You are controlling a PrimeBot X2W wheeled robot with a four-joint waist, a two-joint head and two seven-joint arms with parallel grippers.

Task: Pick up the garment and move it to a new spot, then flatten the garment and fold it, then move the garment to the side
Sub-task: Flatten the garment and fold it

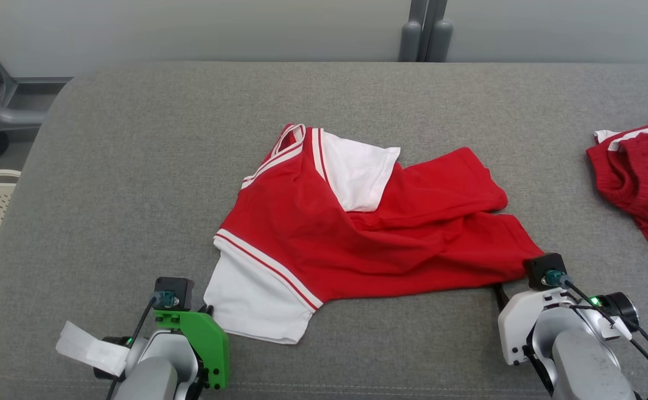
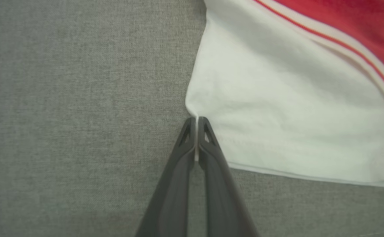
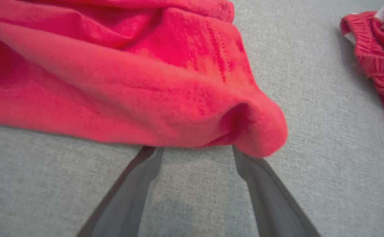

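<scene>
White garment [image 2: 277, 115] corner in left claw [image 2: 197, 124]

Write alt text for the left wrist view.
The left gripper is shut on the garment, pinching the corner of its white sleeve. The sleeve lies flat on the grey upholstered surface, with striped trim and red cloth at the upper right.

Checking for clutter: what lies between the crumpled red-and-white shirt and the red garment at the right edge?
Nothing: bare grey woven fabric surface separates the red-and-white shirt from the red garment, as head and right wrist views show.
</scene>
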